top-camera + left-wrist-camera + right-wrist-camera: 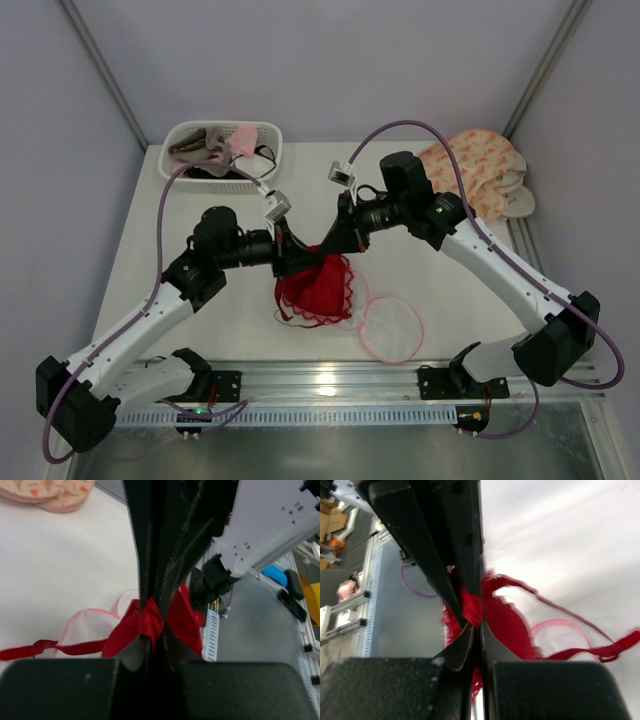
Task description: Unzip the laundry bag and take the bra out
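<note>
A robotics lab test cell: a white counter boxed in by plain pale walls and slanting metal frame posts, with a cabled left arm and right arm bolted to an aluminium rail at its near edge, beside a slotted cable duct.

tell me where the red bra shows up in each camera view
Top external: bra in the middle of the picture, slightly below centre.
Left wrist: bra at lower centre, with a strap trailing left.
Right wrist: bra at centre, with a strap trailing right.
Shared landmark: the pink-rimmed laundry bag, next to the bra in all three.
</note>
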